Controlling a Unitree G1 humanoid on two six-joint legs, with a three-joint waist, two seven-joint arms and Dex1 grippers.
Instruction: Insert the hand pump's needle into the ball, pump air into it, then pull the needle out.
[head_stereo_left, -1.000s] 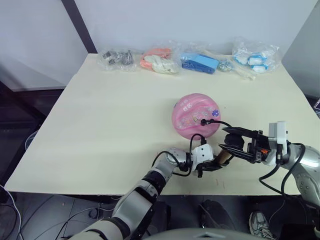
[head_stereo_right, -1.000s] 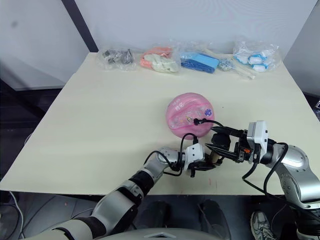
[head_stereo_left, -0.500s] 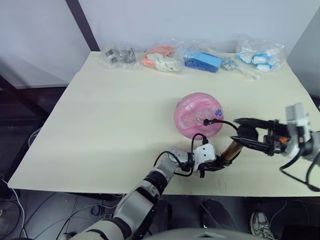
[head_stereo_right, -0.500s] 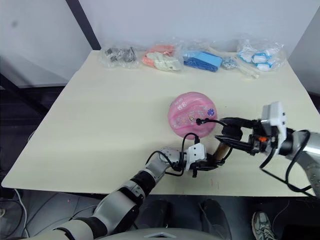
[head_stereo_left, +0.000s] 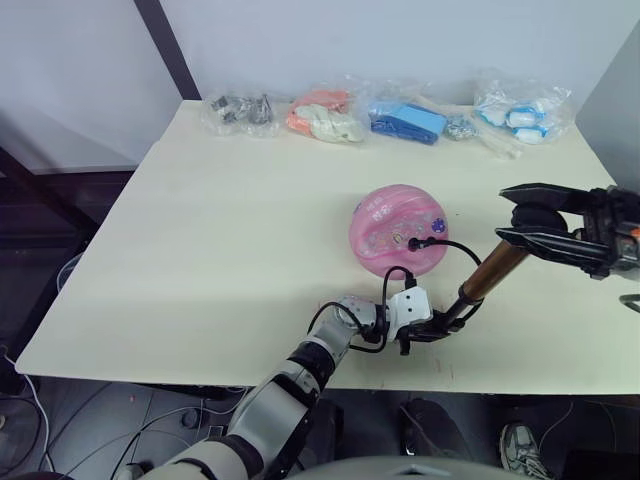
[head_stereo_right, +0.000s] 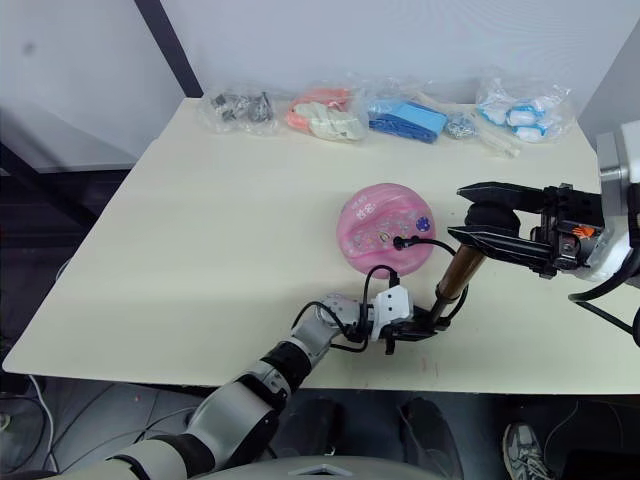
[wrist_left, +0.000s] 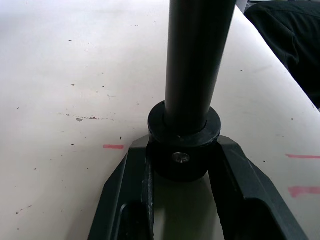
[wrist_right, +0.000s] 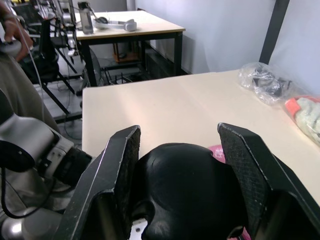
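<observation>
The pink ball (head_stereo_left: 395, 228) rests on the table (head_stereo_left: 220, 240) near the front middle. A small black fitting (head_stereo_left: 412, 242) sits against its front side; the needle itself is hidden. From it a thin black hose (head_stereo_left: 455, 246) loops down to the hand pump (head_stereo_left: 490, 274), which stands tilted to the right. My left gripper (head_stereo_left: 430, 328) is shut on the pump's black bottom cap (wrist_left: 184, 135) at table level. Above and to the right, my right gripper (head_stereo_left: 522, 214) is shut on the pump's black handle (wrist_right: 185, 190).
Several clear bags lie along the table's far edge: dark parts (head_stereo_left: 238, 110), orange and white items (head_stereo_left: 322, 118), blue items (head_stereo_left: 405, 122), blue-white items (head_stereo_left: 515, 105). In the right wrist view, another desk (wrist_right: 125, 22) and a person's sleeve (wrist_right: 17, 90) show beyond the table.
My right gripper has risen up and to the right with the handle, and more of the bronze pump now shows. The left gripper and ball have stayed put.
</observation>
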